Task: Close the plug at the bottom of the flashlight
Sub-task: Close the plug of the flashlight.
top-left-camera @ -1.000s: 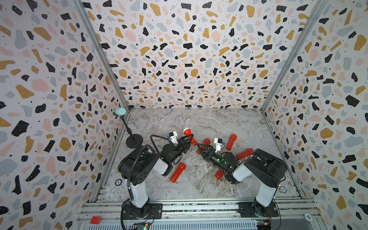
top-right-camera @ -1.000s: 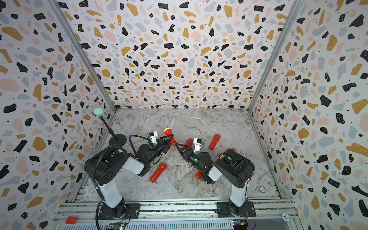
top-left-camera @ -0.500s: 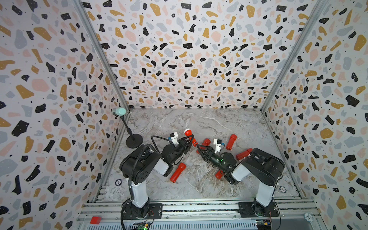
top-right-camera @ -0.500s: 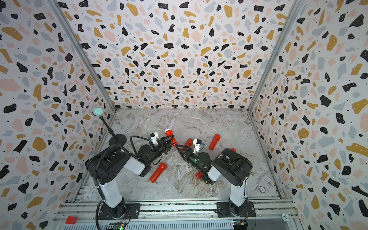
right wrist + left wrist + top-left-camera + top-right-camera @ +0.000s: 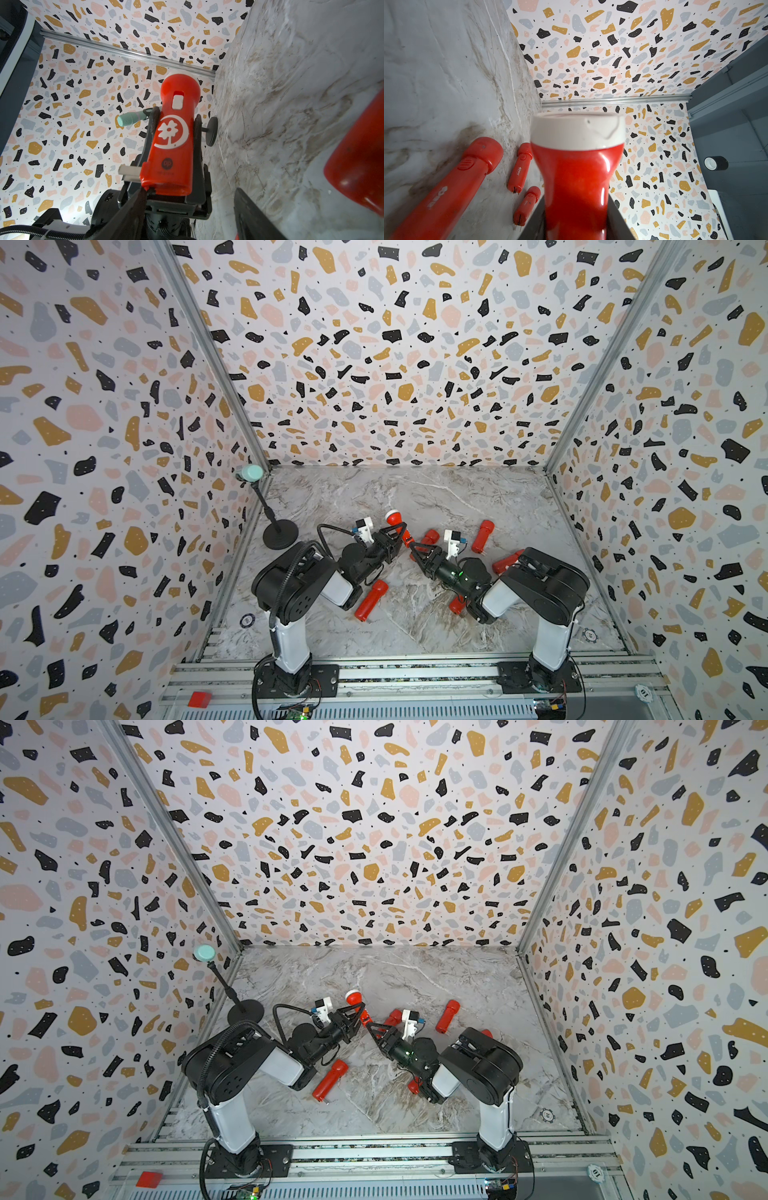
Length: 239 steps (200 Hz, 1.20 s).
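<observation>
While the left claw (image 5: 398, 531) clamps the flashlight (image 5: 172, 133), the right claw (image 5: 415, 552) touches it.

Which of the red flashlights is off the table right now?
The flashlight clamped in the left hand, held up in the air. The other flashlights lie on the table.

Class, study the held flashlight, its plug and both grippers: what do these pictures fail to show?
- The plug, right wrist view: blurred, so prong count unclear.
- The flashlight base, left wrist view: cut off by the lower edge.
- Both top views: plug too small, crowded by left gripper and right gripper.
- Whether the right gripper touches the flashlight's base: blurred in the right wrist view.
</observation>
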Each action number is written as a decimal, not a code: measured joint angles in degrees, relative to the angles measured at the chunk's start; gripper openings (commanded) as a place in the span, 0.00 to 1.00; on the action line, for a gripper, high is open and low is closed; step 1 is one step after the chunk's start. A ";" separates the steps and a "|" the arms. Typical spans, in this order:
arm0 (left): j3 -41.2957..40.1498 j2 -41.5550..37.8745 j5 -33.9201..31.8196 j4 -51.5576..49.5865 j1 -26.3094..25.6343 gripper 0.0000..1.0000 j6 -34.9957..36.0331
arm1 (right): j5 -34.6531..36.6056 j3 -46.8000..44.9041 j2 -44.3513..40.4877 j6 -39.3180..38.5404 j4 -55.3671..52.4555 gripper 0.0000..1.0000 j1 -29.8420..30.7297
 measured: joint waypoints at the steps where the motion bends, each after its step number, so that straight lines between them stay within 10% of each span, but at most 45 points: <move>1: 0.00 0.00 0.00 0.00 0.00 0.00 -0.02 | 0.00 0.00 0.04 -0.02 0.00 0.66 0.00; 239: -0.74 1.22 -0.87 0.15 -0.59 0.00 -1.73 | 0.07 0.85 1.03 1.99 0.52 0.55 -0.15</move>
